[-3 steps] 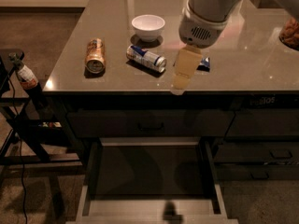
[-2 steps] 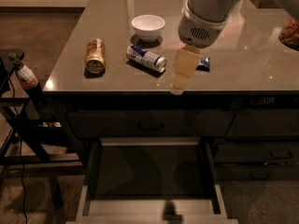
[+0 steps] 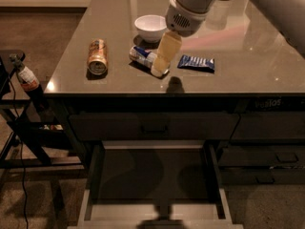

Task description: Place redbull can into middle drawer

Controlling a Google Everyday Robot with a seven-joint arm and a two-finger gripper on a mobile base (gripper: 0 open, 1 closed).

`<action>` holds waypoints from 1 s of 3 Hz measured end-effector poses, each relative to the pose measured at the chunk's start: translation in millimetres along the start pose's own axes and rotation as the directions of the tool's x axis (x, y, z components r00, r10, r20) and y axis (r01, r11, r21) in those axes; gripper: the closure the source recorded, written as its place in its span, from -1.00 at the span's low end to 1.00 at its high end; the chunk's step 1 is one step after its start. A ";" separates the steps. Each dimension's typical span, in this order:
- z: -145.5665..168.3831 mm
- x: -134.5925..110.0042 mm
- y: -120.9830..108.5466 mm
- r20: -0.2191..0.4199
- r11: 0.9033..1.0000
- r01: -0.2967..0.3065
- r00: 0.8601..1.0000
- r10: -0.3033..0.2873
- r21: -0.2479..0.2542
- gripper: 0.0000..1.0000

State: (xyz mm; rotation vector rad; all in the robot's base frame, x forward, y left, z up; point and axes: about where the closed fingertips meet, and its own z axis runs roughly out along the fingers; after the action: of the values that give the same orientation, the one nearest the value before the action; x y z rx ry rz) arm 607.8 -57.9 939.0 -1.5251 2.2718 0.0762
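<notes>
Slim blue-and-silver can [image 3: 142, 56] lying sideways on the table [image 3: 238, 82], one end hidden behind the gripper [image 3: 160, 67]; not gripped. Drawer [image 3: 86, 202] open below.

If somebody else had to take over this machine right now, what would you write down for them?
Gripper: well above the tabletop, over the redbull can.
Redbull can: lying on its side on the table, in front of the white bowl.
Middle drawer: pulled open, no can in it.
Done: drawer open, arm above the can.
Left: lift the can and put it in the drawer.
</notes>
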 end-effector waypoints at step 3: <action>32.7 -31.9 -21.5 0.044 0.999 -0.035 0.998 0.036 -0.030 -1.00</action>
State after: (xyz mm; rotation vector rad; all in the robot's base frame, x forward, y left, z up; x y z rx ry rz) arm 647.1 -30.0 924.2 -1.4834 2.2720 0.1533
